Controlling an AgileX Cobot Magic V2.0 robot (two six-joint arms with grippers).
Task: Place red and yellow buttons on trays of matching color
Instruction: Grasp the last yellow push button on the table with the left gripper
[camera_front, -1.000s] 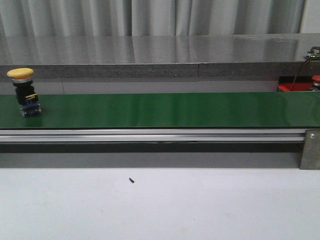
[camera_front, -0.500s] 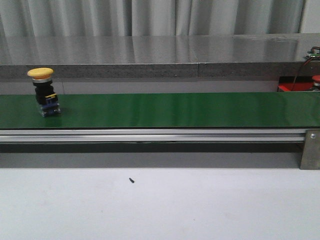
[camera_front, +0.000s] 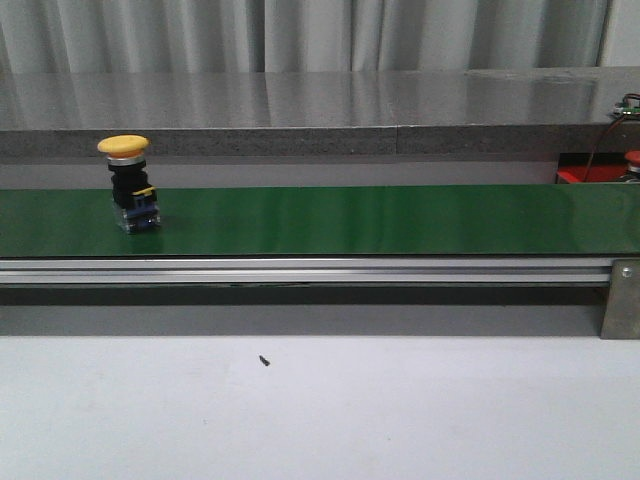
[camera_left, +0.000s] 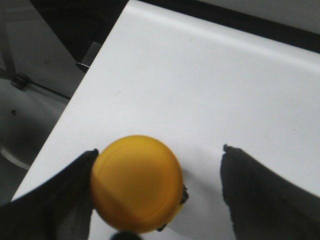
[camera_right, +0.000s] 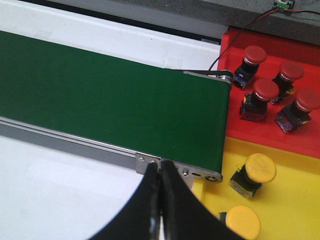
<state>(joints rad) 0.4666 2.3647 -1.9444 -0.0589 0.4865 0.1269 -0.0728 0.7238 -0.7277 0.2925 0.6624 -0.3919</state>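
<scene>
Here, yellow button (camera_front: 128, 186) upright on green belt (camera_front: 350, 220), domed cap, black body, left gripper (camera_left: 160, 187) open w/ another yellow btn between, right gripper (camera_right: 160, 200) closed, empty

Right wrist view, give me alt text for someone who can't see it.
Four red buttons stand on a red tray and two yellow buttons on a yellow tray, beside the end of a bare green belt. The right gripper, fingers together, hangs over the belt's metal rail.

Red buttons (camera_right: 265, 93): four, sitting on one red tray (camera_right: 300, 142). Yellow buttons (camera_right: 254, 173): four showing — two on one yellow tray (camera_right: 295, 200), one riding one green belt (camera_front: 350, 220), one lying on the tabletop (camera_left: 210, 85).
</scene>
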